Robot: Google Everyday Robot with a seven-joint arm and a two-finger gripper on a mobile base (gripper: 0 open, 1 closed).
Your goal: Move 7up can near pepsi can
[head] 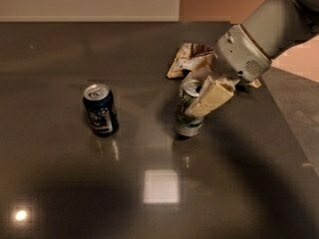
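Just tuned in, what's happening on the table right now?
The gripper is closed on the 7up can, just in front of a snack bag. The can leans slightly; whether its base touches the table I cannot tell. The pepsi can stands upright well to the left, so the two are not yet close.

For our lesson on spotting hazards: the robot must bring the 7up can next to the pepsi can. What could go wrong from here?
1. The gripper holds the 7up can by its upper half, so the can might tilt or slip loose.
2. Brought too far left, it could knock over the pepsi can, which stands upright and alone on the glossy table.
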